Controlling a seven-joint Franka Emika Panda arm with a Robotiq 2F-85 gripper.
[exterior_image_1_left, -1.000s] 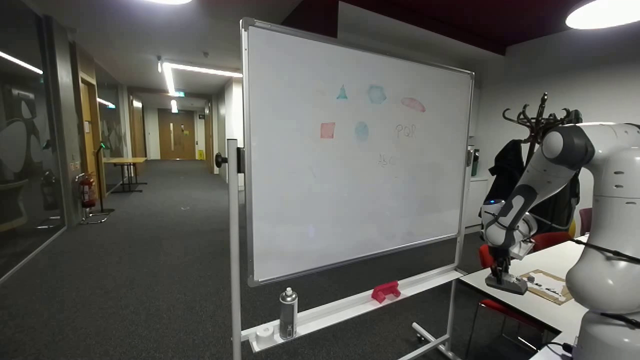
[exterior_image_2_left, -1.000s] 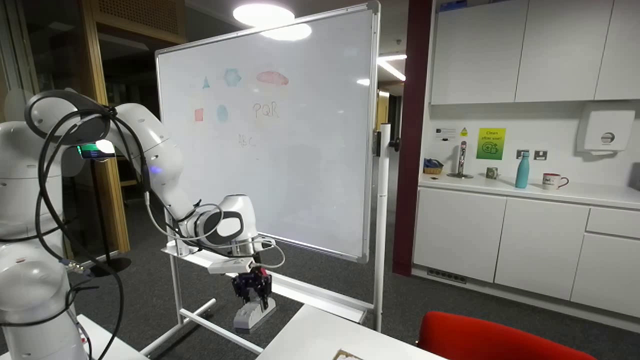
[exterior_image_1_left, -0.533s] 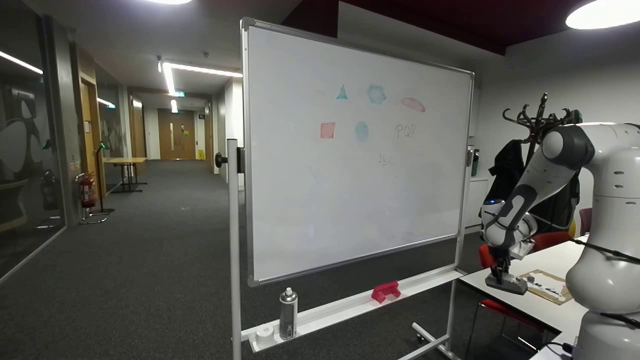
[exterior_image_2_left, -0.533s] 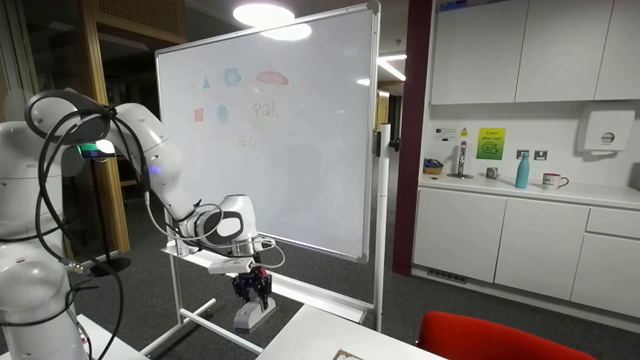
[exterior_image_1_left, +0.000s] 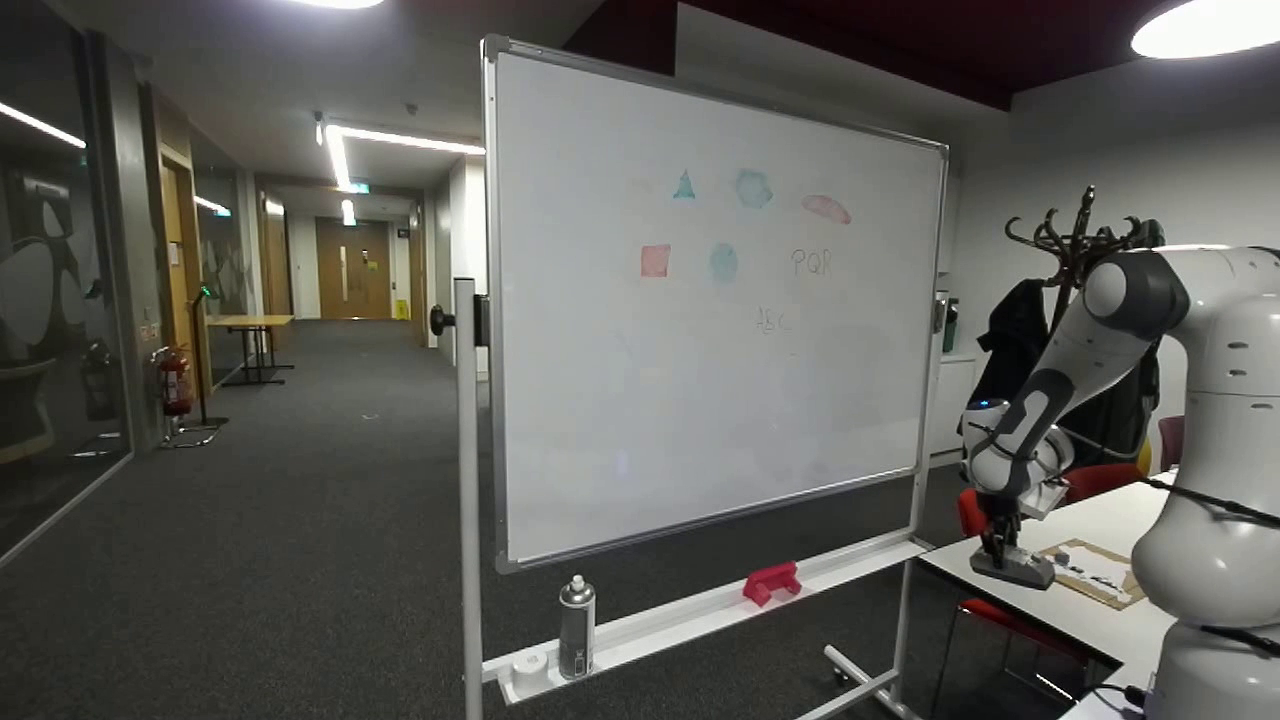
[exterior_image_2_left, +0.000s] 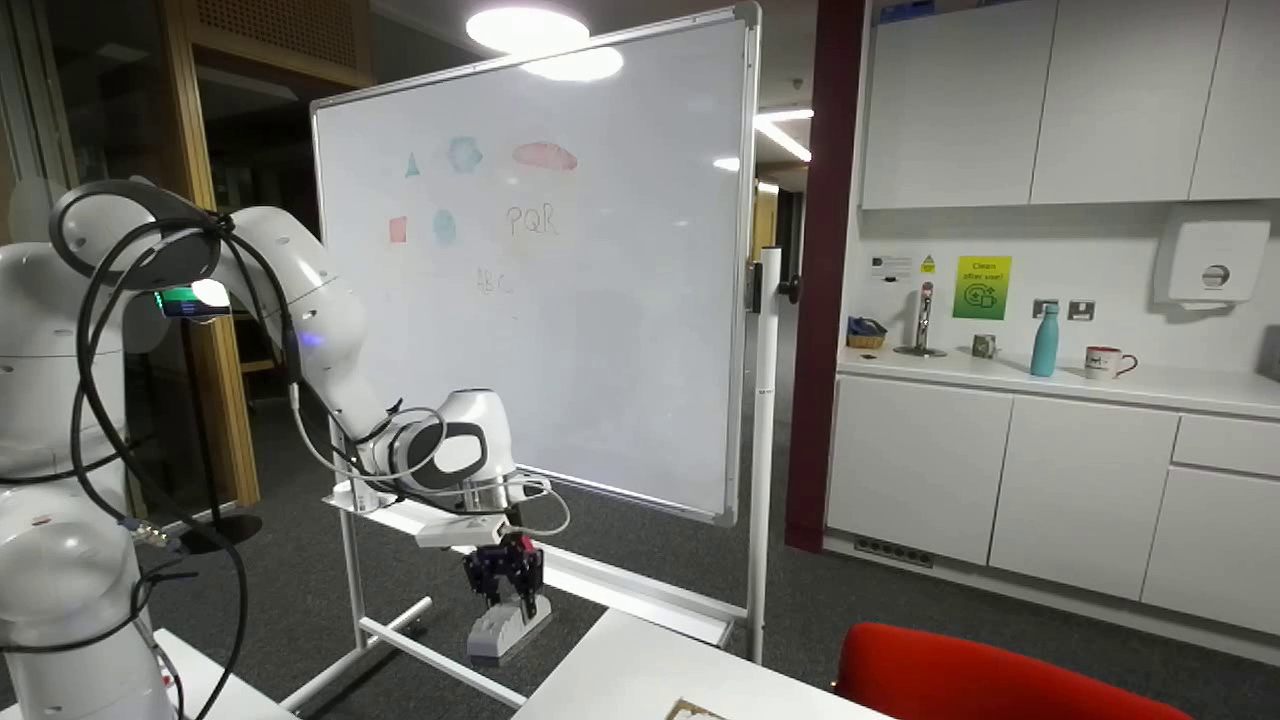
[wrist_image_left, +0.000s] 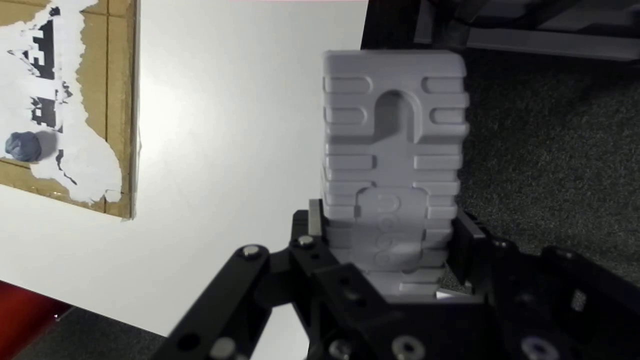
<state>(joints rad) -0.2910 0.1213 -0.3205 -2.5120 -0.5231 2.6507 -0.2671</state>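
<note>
- Gripper is clasping a grey eraser block across its width, its fingers pressing one on each long side.
- Grip is sitting nearer one end; in the wrist view the longer part is reaching out past the fingers, towards the top.
- Long axis is running almost straight up and down in the wrist view, crosswise to the line between the fingertips. Raised lettering is following that axis; an arch-shaped hollow is lying nearer the far end.
- In both exterior views the block is hanging below the gripper, its longer end pointing to the side of the arm's base. In an exterior view the block is slanting from lower left to upper right.
- From the wrist, the block is overlapping the edge of the white table, dark carpet showing on its right. How high it is hanging, I cannot tell.
- Cardboard sheet is lying on the table, well apart from the block, carrying torn white paper and a small blue-grey lump.
- Red chair is standing beside the table.
- Whiteboard is standing upright, showing coloured shapes and the letters PQR and ABC.
- Its ledge is bearing a red holder and an upright spray can.
- Farther off, a teal bottle and a mug are standing on the counter.
</note>
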